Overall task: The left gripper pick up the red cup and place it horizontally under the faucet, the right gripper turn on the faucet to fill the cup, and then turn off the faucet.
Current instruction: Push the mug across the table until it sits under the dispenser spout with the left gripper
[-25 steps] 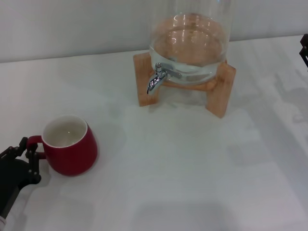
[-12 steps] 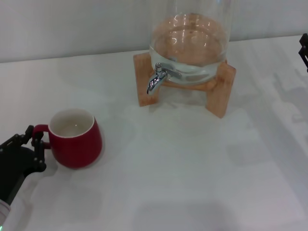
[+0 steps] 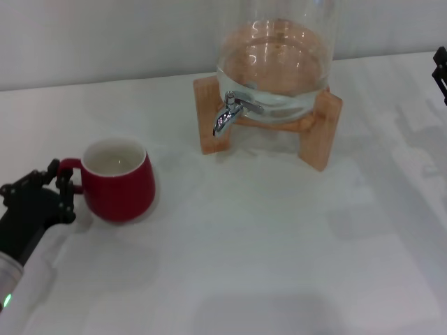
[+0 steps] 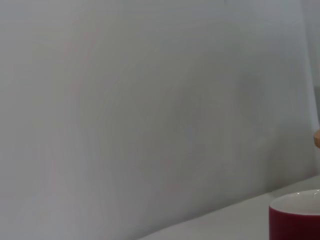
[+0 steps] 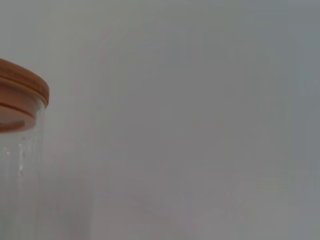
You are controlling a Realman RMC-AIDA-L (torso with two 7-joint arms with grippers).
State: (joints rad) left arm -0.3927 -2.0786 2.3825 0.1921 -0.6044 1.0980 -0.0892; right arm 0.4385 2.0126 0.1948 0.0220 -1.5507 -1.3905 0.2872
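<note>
Bright, even, diffuse lighting; soft overall focus

Faint shadow right of the left gripper [image 3: 61, 190] beneath the red cup [image 3: 120, 180]; small glints on the faucet [image 3: 230, 112] and glass jar [image 3: 274, 59] farther off; wrist views hazy, near-featureless.

Red cup [image 3: 120, 183], white inside. Chrome faucet [image 3: 230, 112]. Clear jar [image 3: 276, 52], tan wood stand [image 3: 318, 129]. Black left gripper [image 3: 59, 188]. White table [image 3: 279, 244].

Left gripper [image 3: 61, 187]: lower left of the head view, fingers closed around the handle of the red cup [image 3: 120, 180].
Left arm: goes down to the lower left corner.
Right gripper [image 3: 441, 70]: upper right edge, only partly visible, parked.
</note>
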